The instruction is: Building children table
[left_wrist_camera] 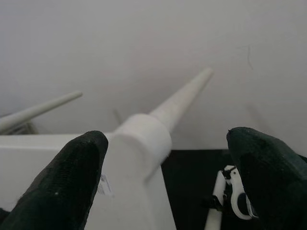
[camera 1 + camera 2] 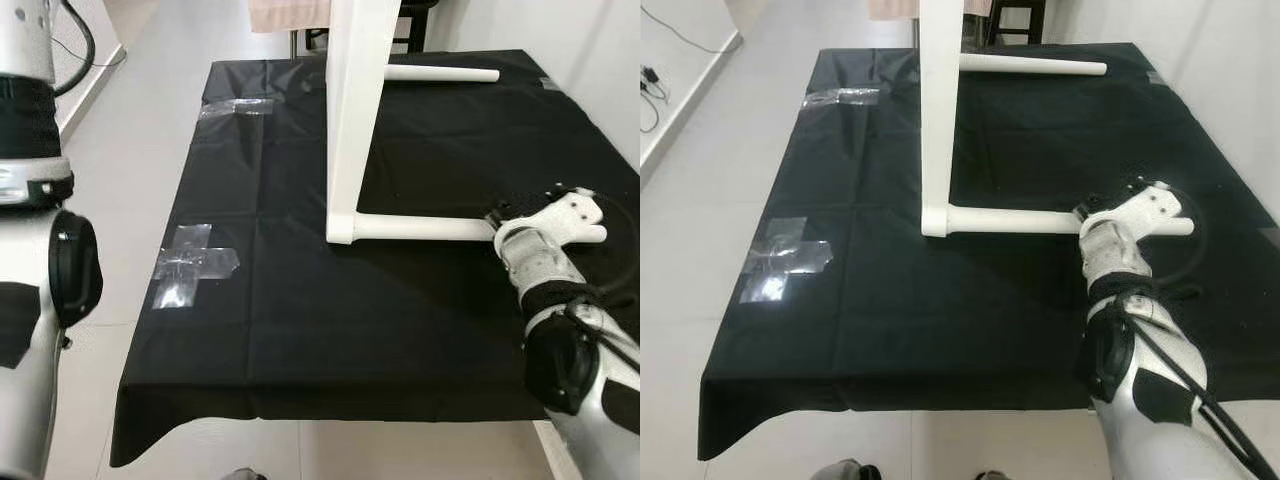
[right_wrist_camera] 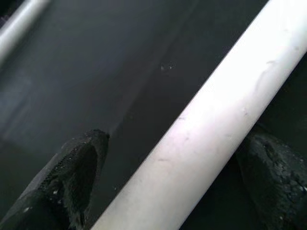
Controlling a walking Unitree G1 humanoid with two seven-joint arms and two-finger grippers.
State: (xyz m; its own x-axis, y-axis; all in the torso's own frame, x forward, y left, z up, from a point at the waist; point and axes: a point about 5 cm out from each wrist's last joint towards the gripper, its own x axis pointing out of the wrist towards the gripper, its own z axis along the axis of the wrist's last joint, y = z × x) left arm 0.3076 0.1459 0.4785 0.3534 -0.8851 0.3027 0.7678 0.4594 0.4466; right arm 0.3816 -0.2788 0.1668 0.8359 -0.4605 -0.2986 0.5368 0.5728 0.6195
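Small white children's table (image 2: 352, 120) tipped on its side on black-clothed bench (image 2: 300, 320). Right gripper (image 3: 172, 167) fingers apart, astride lower white leg (image 2: 1010, 219). Left gripper (image 1: 172, 158) fingers apart, tabletop corner between.

Right gripper (image 3: 168, 177) low w/ jaws apart; left gripper (image 1: 168, 187) raised, jaws apart.

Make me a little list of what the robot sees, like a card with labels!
surface: black cloth with clear tape patches
being built: white tabletop standing on its edge
legs: near leg and far leg, both lying level
right gripper: open, fingers either side of the near leg
left gripper: open, up by the tabletop's upper corner
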